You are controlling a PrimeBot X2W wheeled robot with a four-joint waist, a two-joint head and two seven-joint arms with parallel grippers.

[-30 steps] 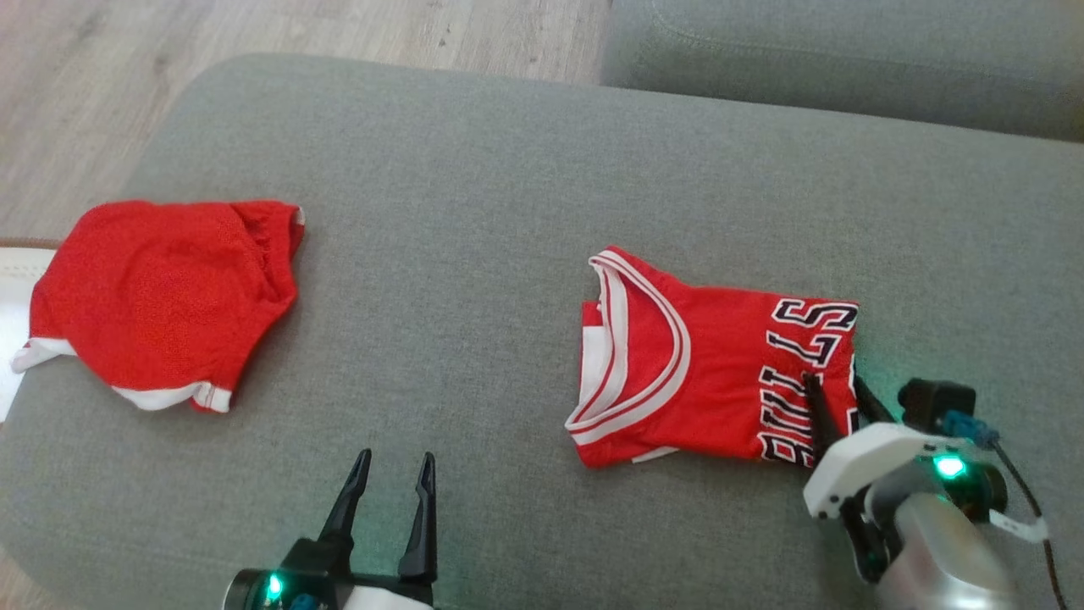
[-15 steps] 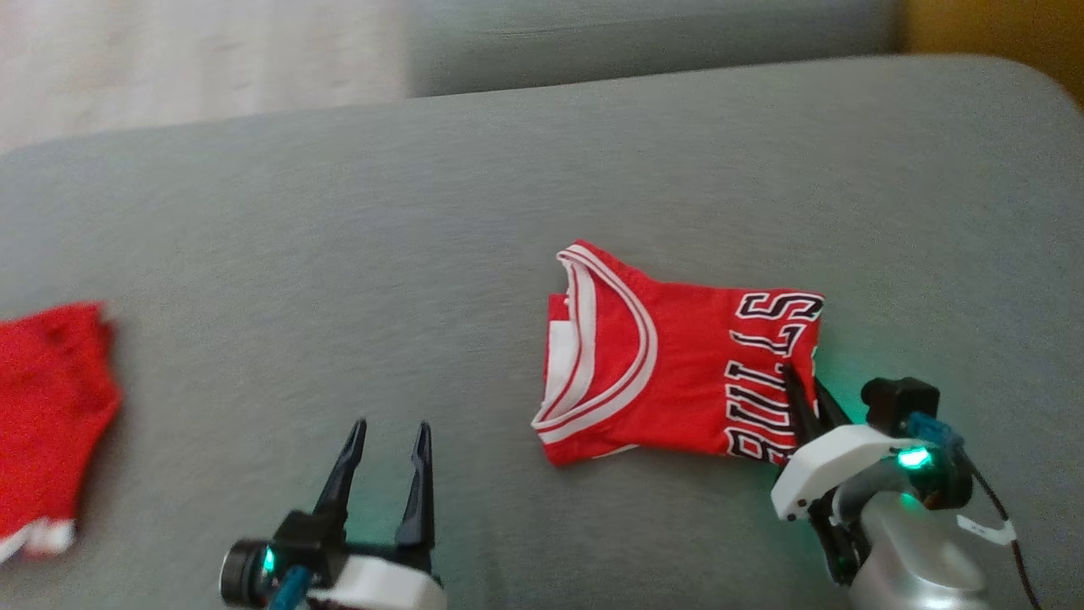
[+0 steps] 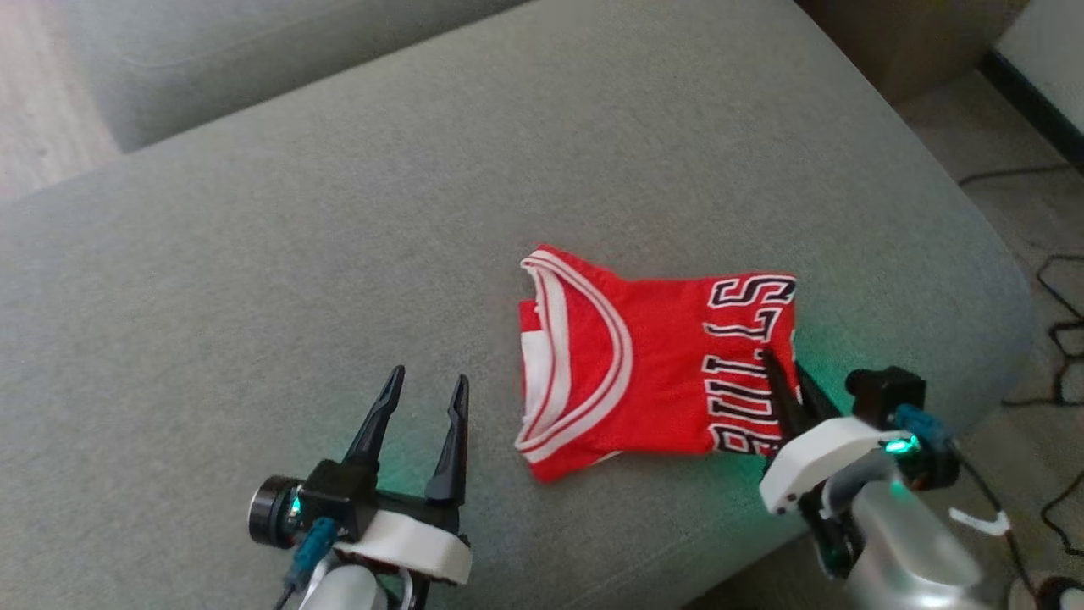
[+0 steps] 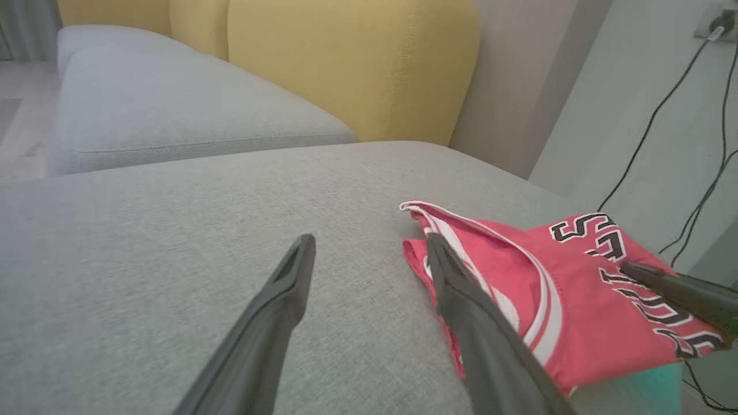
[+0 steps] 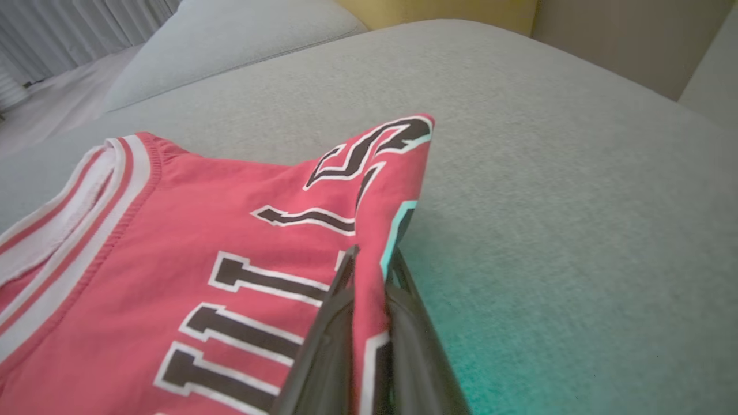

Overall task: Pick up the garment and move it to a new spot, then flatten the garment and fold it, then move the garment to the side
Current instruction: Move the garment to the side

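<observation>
Domestic living room. Evidence: a broad grey upholstered sofa seat (image 3: 339, 254) adjoining a second grey seat (image 4: 173, 115), yellow back cushions (image 4: 357, 63) behind, wood-look floor (image 3: 42, 102) beyond its far left corner, pale pleated curtains (image 5: 115, 23).

A grey sofa seat (image 3: 339, 254), yellow back cushions (image 4: 346, 63), black cables (image 3: 1008, 174) on the floor (image 3: 974, 135).

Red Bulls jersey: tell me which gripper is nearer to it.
Right. The right gripper is shut on the jersey's lettered edge; the left gripper is open above the grey cushion, off its collar end, not touching.
</observation>
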